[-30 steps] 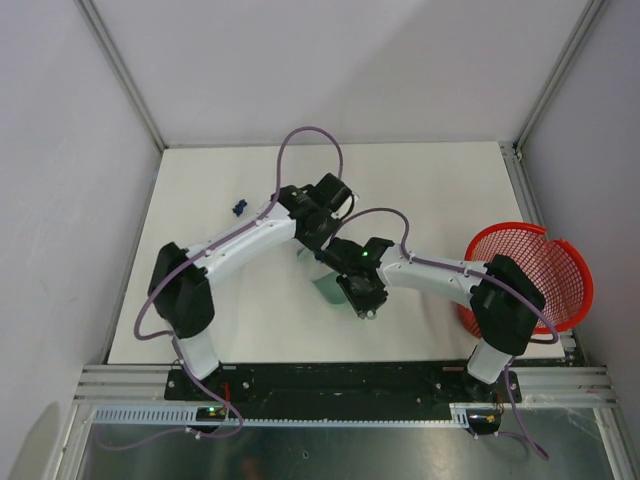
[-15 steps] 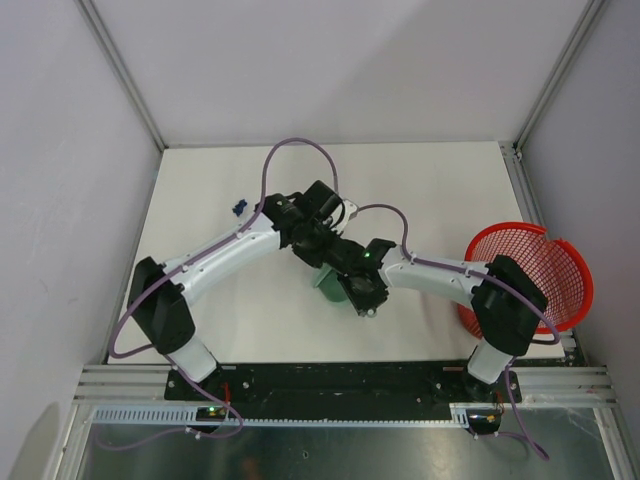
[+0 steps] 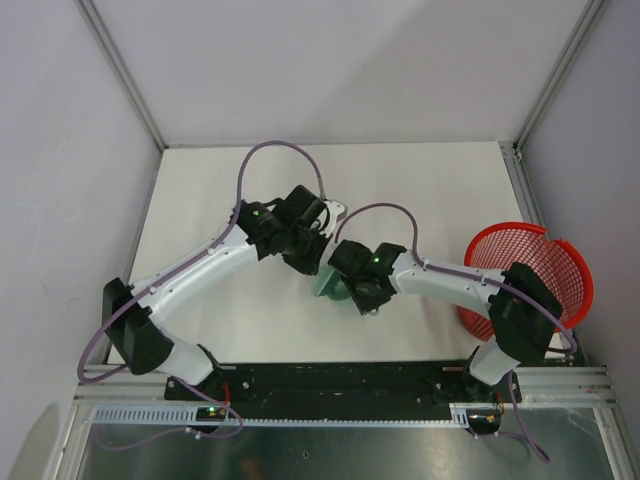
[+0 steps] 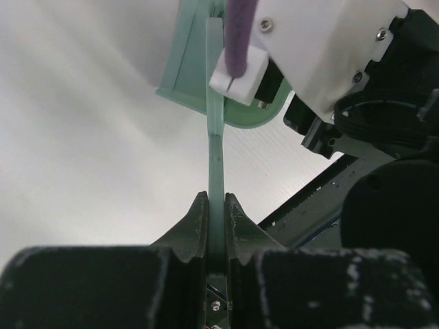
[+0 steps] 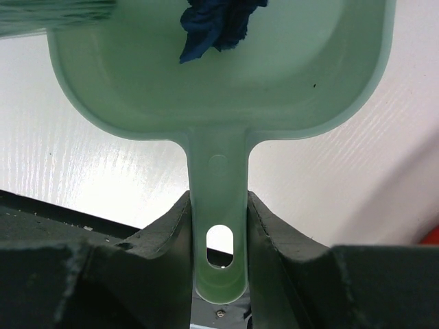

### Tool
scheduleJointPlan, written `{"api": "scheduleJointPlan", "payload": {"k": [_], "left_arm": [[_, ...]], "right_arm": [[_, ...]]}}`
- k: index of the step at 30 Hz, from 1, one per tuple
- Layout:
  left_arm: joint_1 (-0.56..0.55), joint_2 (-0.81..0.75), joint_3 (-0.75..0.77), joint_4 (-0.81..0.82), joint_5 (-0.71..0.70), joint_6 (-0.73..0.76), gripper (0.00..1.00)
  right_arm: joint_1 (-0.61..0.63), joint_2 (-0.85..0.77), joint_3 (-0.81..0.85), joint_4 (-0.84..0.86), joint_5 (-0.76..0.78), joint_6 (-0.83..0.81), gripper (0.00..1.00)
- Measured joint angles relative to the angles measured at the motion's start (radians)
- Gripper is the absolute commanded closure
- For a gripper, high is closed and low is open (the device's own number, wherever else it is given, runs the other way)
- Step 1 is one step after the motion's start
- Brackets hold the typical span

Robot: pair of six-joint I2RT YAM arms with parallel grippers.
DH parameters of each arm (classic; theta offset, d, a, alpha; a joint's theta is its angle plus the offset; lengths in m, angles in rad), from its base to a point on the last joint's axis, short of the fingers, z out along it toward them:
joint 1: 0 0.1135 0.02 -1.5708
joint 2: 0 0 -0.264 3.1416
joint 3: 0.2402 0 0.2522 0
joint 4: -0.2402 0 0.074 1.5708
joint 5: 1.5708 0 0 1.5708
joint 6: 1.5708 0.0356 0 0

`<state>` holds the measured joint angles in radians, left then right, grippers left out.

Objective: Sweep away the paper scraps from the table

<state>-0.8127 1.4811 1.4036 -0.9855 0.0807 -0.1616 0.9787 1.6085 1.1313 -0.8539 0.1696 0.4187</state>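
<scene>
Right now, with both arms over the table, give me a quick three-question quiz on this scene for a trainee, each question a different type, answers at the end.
1. Multiple choice: what is the right gripper clamping?
A. the pale green dustpan by its handle
B. the rim of a red basket
C. nothing
2. True or false: a dark blue paper scrap lies inside the dustpan.
3. Short answer: which tool's thin handle is the left gripper shut on?

Key: 1 A. 2 true. 3 the brush.
</scene>
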Motion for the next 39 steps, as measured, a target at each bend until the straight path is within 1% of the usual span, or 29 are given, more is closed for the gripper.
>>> {"api": "scheduleJointPlan", "payload": {"k": [12, 20, 23, 26, 30, 32, 35, 39], "left_arm": [[-0.002, -0.140, -0.014, -0.056, -0.081, -0.057, 1.00], [-0.002, -0.180, -0.002, -0.108, -0.138, -0.077, 1.00], [-0.002, -0.199, 0.031, -0.143, -0.177, -0.092, 0.99], [0.000, -0.232, 0.070, -0.174, -0.246, -0.104, 0.99], [0.028, -0.256, 0.098, -0.198, -0.342, -0.118, 1.00], [0.060, -0.235, 0.106, -0.203, -0.382, -0.119, 1.00], [0.101, -0.151, 0.131, -0.204, -0.422, -0.116, 1.00], [0.137, 0.047, 0.216, -0.195, -0.438, -0.083, 1.00]], "right_arm": [[0.066, -0.055, -0.004, 0.041, 0.071, 0.052, 1.00], [0.128, -0.055, -0.005, 0.108, 0.153, 0.087, 1.00], [0.142, -0.055, -0.005, 0.134, 0.173, 0.094, 1.00], [0.143, -0.052, -0.005, 0.148, 0.185, 0.105, 1.00], [0.143, -0.034, -0.005, 0.146, 0.180, 0.117, 1.00], [0.144, -0.023, -0.005, 0.132, 0.167, 0.127, 1.00], [0.144, -0.008, -0.005, 0.111, 0.140, 0.128, 1.00], [0.133, 0.023, -0.005, 0.110, 0.080, 0.117, 1.00]]}}
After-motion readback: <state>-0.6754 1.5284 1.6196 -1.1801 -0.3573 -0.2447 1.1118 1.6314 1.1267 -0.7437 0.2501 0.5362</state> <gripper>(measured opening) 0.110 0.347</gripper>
